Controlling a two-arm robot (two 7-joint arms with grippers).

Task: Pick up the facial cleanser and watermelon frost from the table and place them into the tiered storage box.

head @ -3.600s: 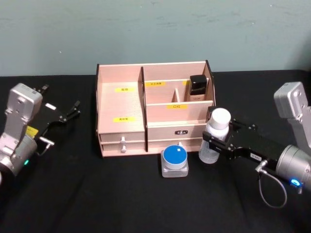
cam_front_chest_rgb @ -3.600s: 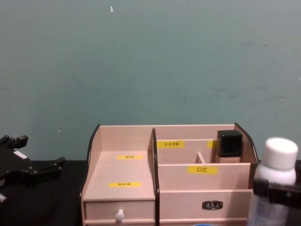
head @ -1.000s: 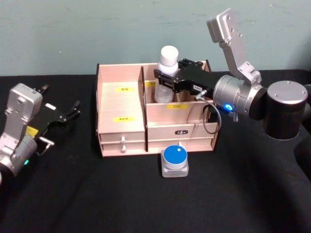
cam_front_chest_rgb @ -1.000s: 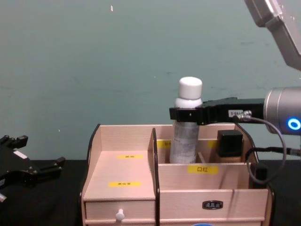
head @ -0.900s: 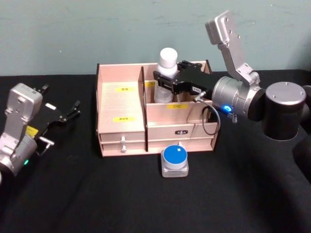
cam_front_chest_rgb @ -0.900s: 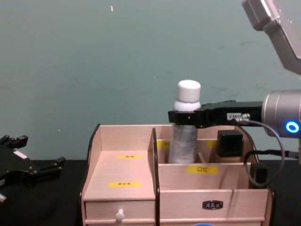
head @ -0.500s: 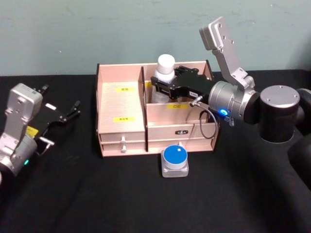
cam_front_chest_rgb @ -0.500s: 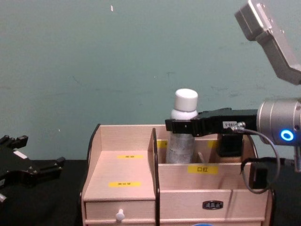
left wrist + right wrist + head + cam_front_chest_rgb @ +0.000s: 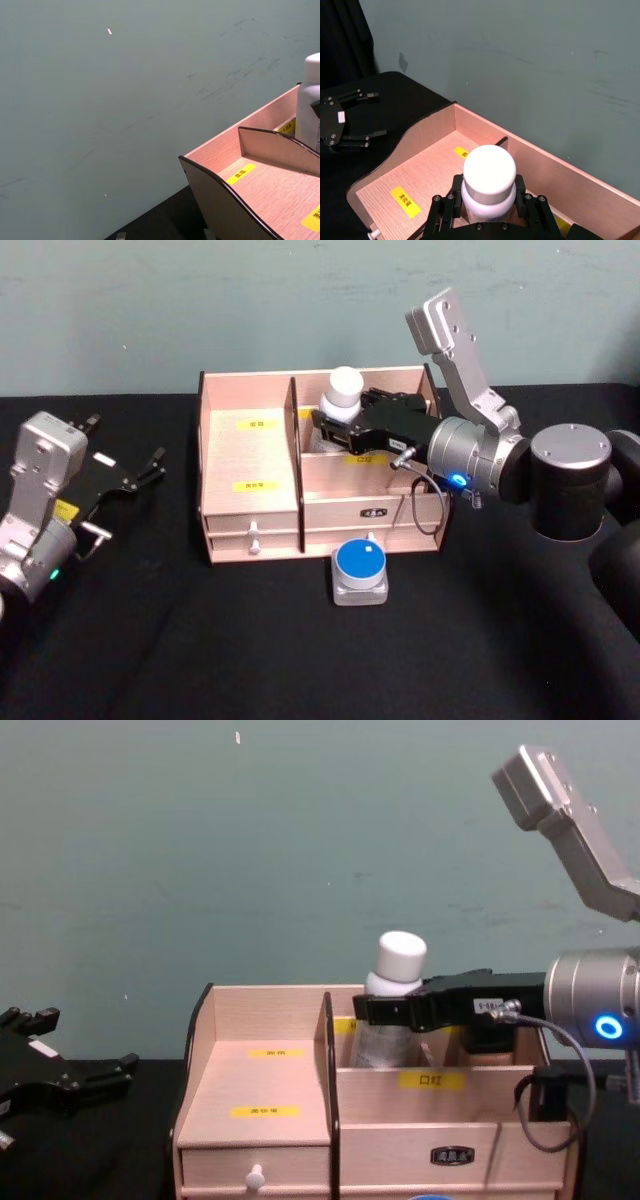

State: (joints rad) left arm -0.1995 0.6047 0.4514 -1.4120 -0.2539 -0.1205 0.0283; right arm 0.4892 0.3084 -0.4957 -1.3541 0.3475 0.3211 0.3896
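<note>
A white bottle with a white cap (image 9: 344, 389) is held by my right gripper (image 9: 336, 423), which is shut around its neck. The bottle (image 9: 400, 958) leans a little, and its lower part sits inside the back middle compartment of the tiered storage box (image 9: 247, 381). The right wrist view looks down on the cap (image 9: 488, 172) between the fingers (image 9: 446, 204). A square jar with a blue lid (image 9: 360, 568) stands on the table just in front of the box. I cannot tell which of the two is the facial cleanser and which the watermelon frost. My left gripper (image 9: 152, 466) rests open at the far left.
The storage box (image 9: 262, 1020) has a wide left section with yellow labels and two small drawers at the front. A dark-capped bottle (image 9: 488, 1038) stands in the back right compartment behind my right gripper. A black cloth covers the table, and a teal wall rises close behind.
My right gripper has carried the bottle from the table beside the box up over it and lowered it into the back middle compartment. The left arm has not moved.
</note>
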